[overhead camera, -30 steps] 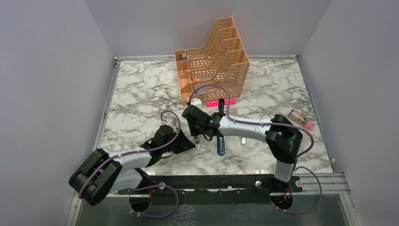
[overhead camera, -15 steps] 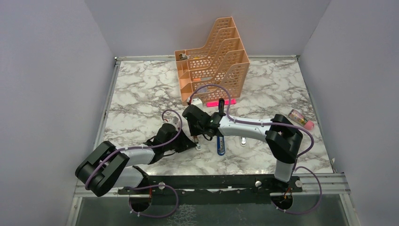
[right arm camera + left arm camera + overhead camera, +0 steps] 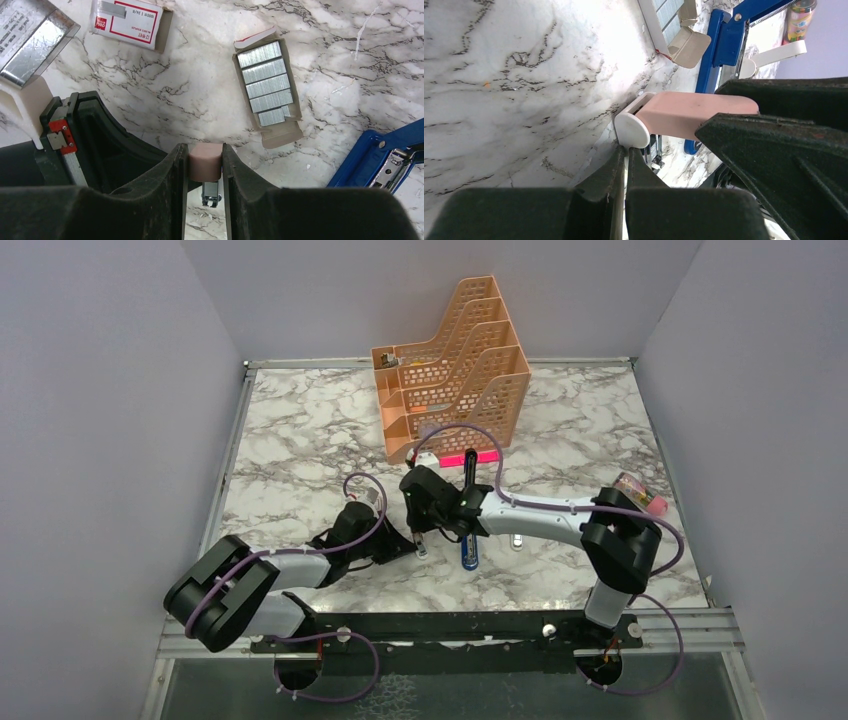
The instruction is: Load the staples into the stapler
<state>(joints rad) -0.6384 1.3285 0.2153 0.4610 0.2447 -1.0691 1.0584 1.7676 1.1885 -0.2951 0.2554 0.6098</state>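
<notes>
Silvery staples (image 3: 266,82) lie in rows in their small open tray on the marble table (image 3: 350,50). The tray sits between the white box (image 3: 131,20) with the red label and the blue stapler (image 3: 375,155), which lies opened just beside it.

Neither claw holds a strip, so by my reading the loading itself has not begun. The right claw (image 3: 205,152) is clamped on the peach-pink piece (image 3: 205,167). The left claw (image 3: 626,152) is pressed fully together right at that piece's white rounded end (image 3: 631,131) — whether it pinches anything thin there I cannot tell.

The next move calls for one claw to come free, lift a strip cleanly from the tray and lay it straight into the stapler's bared channel.

Both arms crowd the same spot close to the tray, so a careless move could scatter the rows. Farther off stand an orange file rack (image 3: 450,370), a bright-pink bar (image 3: 480,457) and a small bottle (image 3: 640,493), all well clear.
</notes>
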